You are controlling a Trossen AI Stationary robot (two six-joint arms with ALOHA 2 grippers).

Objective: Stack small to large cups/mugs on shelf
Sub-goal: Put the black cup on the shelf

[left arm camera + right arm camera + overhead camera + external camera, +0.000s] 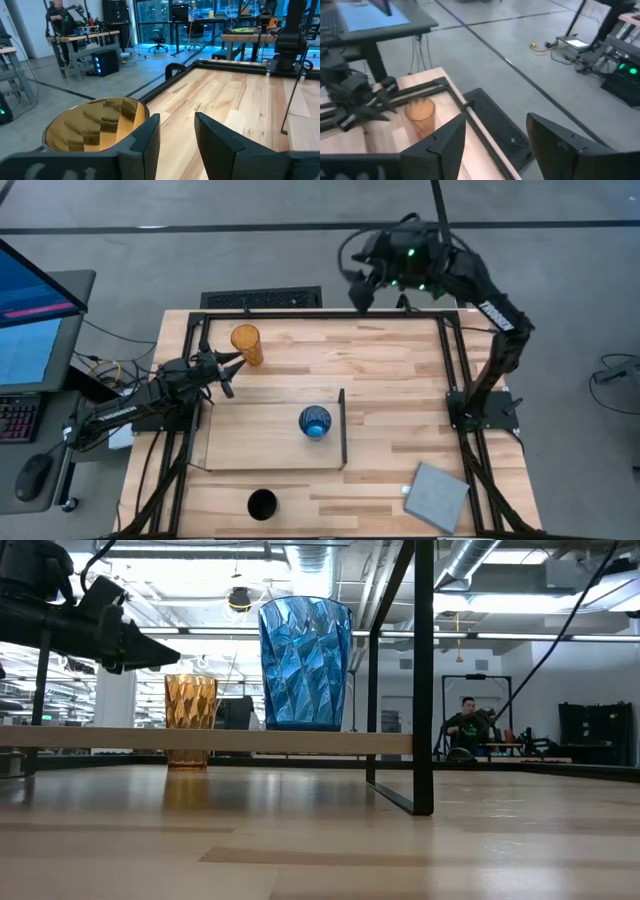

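The orange tumbler (245, 343) stands upright on its base on the table at the far left; it also shows in the low view (190, 720). My left gripper (231, 373) is open just on the near side of it and a little above its rim (95, 125), which lies beside one finger, outside the gap. The blue cup (314, 422) stands upright on the plywood shelf (250, 442), near its dark wall (342, 427). The black cup (262, 504) stands on the table near the front edge. My right gripper (360, 290) is open and raised beyond the table's far edge.
A grey square pad (437, 496) lies at the front right corner. Black frame rails (445, 360) run along the table's sides. A dark panel lies beyond the far edge and a monitor (35, 310) stands at the left. The table's far right part is bare wood (400, 370).
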